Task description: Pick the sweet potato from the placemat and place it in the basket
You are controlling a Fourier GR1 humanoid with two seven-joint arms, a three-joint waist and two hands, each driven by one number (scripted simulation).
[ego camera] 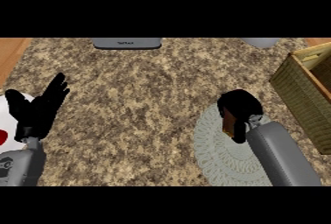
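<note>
My right hand [238, 108] is over the pale round placemat [216, 153] at the lower right, fingers curled down round the sweet potato [227, 124]. Only a brownish-orange sliver of the sweet potato shows at the hand's left side; the rest is hidden. I cannot tell whether it is lifted off the mat. The woven basket [298, 89] stands at the right edge, a short way right of the hand. My left hand [40, 109] rests open at the left, fingers pointing up.
A grey appliance [127, 43] sits at the counter's back edge, a pale object [260, 42] at the back right. A white plate with something red [5, 131] lies at the left edge behind my left hand. Wooden strips border the granite counter.
</note>
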